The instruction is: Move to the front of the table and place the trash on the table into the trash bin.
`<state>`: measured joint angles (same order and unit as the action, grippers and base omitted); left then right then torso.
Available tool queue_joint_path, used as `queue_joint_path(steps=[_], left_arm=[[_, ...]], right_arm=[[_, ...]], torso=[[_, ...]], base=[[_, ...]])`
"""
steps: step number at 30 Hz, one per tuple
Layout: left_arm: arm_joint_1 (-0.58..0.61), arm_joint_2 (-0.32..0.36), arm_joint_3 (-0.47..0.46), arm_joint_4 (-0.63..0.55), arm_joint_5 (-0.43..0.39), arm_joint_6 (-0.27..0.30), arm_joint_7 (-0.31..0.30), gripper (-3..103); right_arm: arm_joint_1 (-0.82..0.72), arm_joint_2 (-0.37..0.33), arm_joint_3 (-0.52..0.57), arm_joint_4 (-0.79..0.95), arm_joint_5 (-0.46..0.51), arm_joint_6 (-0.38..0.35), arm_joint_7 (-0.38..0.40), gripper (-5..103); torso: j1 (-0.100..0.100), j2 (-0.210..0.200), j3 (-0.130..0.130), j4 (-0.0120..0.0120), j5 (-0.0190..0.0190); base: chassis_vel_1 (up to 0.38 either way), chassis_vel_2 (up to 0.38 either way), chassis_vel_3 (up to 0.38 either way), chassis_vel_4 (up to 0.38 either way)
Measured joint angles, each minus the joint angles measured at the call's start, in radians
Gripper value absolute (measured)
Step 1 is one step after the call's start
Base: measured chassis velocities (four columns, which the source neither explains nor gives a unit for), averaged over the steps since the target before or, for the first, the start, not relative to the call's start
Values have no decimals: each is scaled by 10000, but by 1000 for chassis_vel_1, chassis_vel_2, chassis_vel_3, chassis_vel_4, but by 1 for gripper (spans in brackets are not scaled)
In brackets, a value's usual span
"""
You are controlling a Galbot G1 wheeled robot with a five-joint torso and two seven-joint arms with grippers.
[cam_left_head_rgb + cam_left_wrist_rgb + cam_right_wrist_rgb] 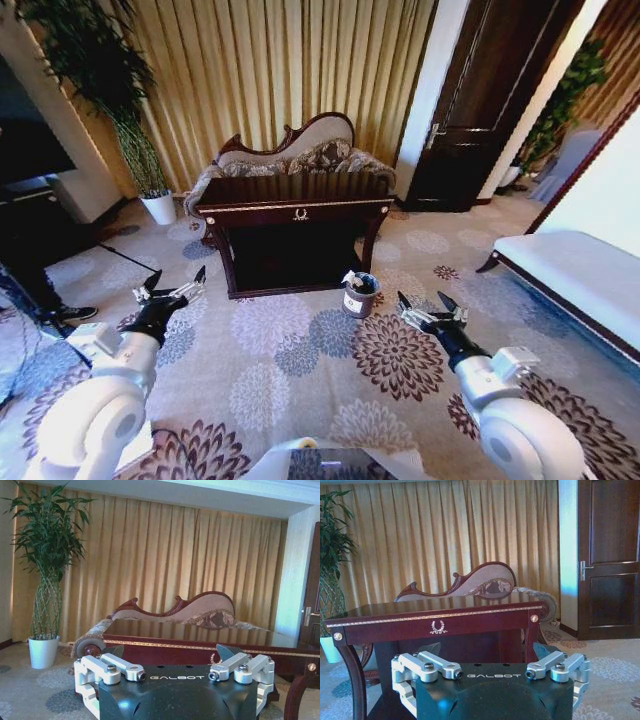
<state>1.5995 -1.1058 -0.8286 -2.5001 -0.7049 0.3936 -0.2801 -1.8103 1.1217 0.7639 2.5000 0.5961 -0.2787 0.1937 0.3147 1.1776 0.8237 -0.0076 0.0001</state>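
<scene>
Tabletop [292, 190] looks bare, trash [353, 282] pokes out of bin [359, 297] beside it; prob near done. Left gripper [172, 286] & right gripper [430, 306] both spread wide, holding nothing, hovering over the carpet short of the table.

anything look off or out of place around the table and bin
One oddity: the table top looks bare of trash, while the trash bin on the carpet by its front right leg already holds white crumpled pieces. Nothing looks spilled or tipped. Left gripper and right gripper hover open.

Open carpet [300, 370] — table [295, 208] ahead
</scene>
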Motion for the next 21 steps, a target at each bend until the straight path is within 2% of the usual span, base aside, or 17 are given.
queue_joint_path(steps=[21], left_arm=[[-8, 7, -22, 0, 72, -56, -12, 100]], right_arm=[[-16, 37, 44, 0, -55, 61, 50, 100]], torso=[[-6, 3, -3, 1, -1]], base=[[0, 0, 0, 0]])
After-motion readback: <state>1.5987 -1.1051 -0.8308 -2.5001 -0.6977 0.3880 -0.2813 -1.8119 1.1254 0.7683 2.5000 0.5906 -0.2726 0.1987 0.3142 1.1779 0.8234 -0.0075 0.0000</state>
